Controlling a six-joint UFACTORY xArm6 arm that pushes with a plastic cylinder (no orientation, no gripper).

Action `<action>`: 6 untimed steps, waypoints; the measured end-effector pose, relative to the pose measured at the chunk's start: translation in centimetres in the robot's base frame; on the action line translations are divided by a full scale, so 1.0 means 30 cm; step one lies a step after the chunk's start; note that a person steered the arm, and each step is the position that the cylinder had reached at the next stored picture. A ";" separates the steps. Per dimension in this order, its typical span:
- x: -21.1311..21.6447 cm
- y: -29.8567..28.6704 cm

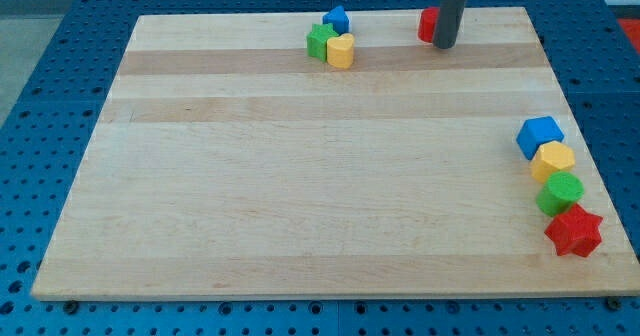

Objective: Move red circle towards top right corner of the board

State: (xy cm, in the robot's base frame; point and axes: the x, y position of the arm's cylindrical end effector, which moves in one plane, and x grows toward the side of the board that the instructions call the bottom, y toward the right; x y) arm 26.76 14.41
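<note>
Pale wooden board [300, 196] with lengthwise grain bands; blue perforated surface [60, 76] surrounding it; even, soft light

Blue block [337, 18], green block [319, 41], yellow heart [341, 51] clustered together.

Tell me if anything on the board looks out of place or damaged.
Nothing stands out. The wooden board is intact. My tip sits at the red circle block's right side, near the view's top. No block has toppled or slid off the board.
</note>
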 end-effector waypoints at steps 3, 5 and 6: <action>-0.179 -0.029; -0.253 0.005; -0.253 0.031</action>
